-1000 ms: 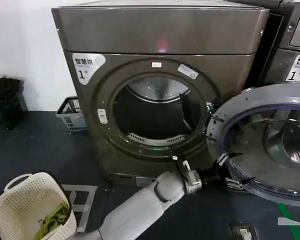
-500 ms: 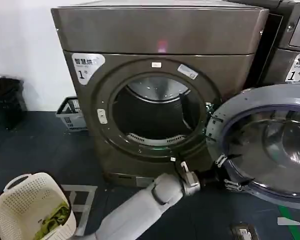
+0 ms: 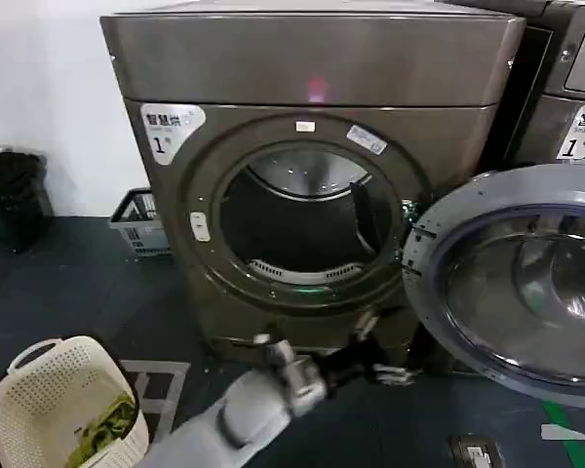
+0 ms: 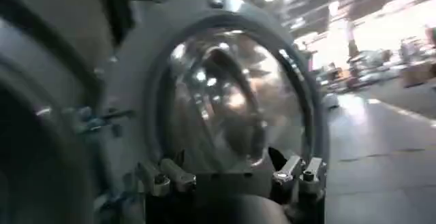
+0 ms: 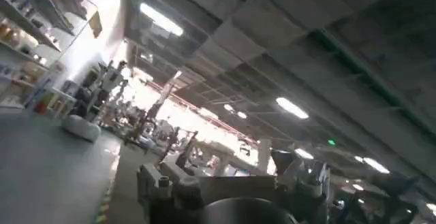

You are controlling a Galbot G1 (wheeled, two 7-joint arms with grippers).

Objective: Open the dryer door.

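So the big round grey-plastic-backed dryer door [image 3: 512,283] hangs swung wide, which is why the left gripper [image 3: 388,369] sits spread and empty just off its lower rim, right gripper's [image 5: 231,178] jaws also apart.

The robot's left arm [image 3: 244,414] reaches low and forward, its left gripper [image 3: 385,363] spread wide and gripping nothing.

Laundry room: numbered grey dryers [image 3: 312,185], laundry basket [image 3: 63,405].

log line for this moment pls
door: swung open, inner face out | drum: exposed | left gripper: open, low beside door's lower rim, not touching | right gripper: open, facing across the room
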